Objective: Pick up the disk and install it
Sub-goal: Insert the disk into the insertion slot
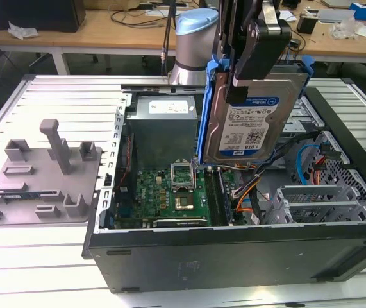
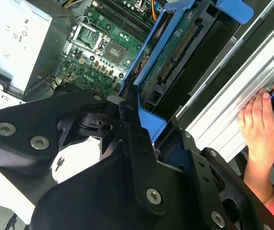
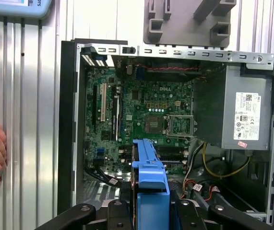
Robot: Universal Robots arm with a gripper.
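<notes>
One gripper (image 1: 252, 72) is clamped on the upper end of the disk (image 1: 253, 125), with a black finger (image 1: 263, 45) against its labelled face. The disk hangs upright over the open computer case (image 1: 234, 247), with its blue carrier frame (image 1: 203, 109) running down its edges. In the first wrist view the disk shows edge-on (image 3: 151, 175), above the case interior. Inside the case lie the motherboard (image 1: 170, 192), its CPU socket (image 1: 184, 174) and the grey power supply box (image 1: 163, 125) against the case's far wall. Outside the case, on the exterior view's left, a grey fixture plate (image 1: 41, 173) lies on the ribbed table (image 1: 35, 256). A person's hand (image 2: 259, 124) rests on the table beside the case.
</notes>
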